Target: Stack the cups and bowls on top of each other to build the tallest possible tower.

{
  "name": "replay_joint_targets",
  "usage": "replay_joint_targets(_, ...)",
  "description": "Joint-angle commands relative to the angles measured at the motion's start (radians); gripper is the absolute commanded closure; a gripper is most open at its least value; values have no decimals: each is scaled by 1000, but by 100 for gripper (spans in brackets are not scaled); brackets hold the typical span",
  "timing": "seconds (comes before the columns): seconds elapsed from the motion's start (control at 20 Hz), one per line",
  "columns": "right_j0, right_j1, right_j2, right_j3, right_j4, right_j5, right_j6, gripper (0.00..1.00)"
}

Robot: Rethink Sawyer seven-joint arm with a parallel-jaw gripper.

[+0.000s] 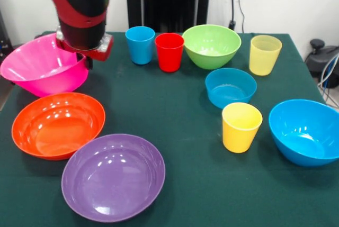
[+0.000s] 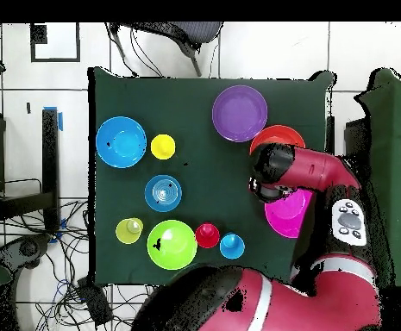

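Note:
My gripper [image 1: 87, 59] hangs below the red and black wrist at the far left and is shut on the right rim of the large pink bowl [image 1: 37, 73], which tilts open side toward the camera. The fingers are mostly hidden by the wrist. The orange bowl [image 1: 58, 125] and purple bowl [image 1: 113, 176] sit open side up in front of it. The blue cup [image 1: 140, 44], red cup [image 1: 169, 51], green bowl [image 1: 212, 45] and pale yellow cup [image 1: 264, 54] stand in a back row. Nothing is stacked.
The small blue bowl [image 1: 230, 87], opaque yellow cup [image 1: 241, 126] and medium blue bowl [image 1: 306, 130] stand on the right of the green table [image 1: 180, 110]. In the overhead view the arm [image 2: 307, 168] covers part of the pink bowl [image 2: 290, 215].

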Motion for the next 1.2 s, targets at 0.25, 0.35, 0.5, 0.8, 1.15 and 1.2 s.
replay_joint_targets(0.25,109,-39,81,-3,50,74,102,100)
replay_joint_targets(0.35,111,-45,83,-4,60,86,91,100)
replay_joint_targets(0.5,111,-48,81,-23,72,120,76,100)
replay_joint_targets(0.8,89,-70,93,-24,120,180,53,100)
replay_joint_targets(1.15,61,-123,117,-12,172,195,22,100)
replay_joint_targets(1.2,56,-141,128,2,190,191,16,100)
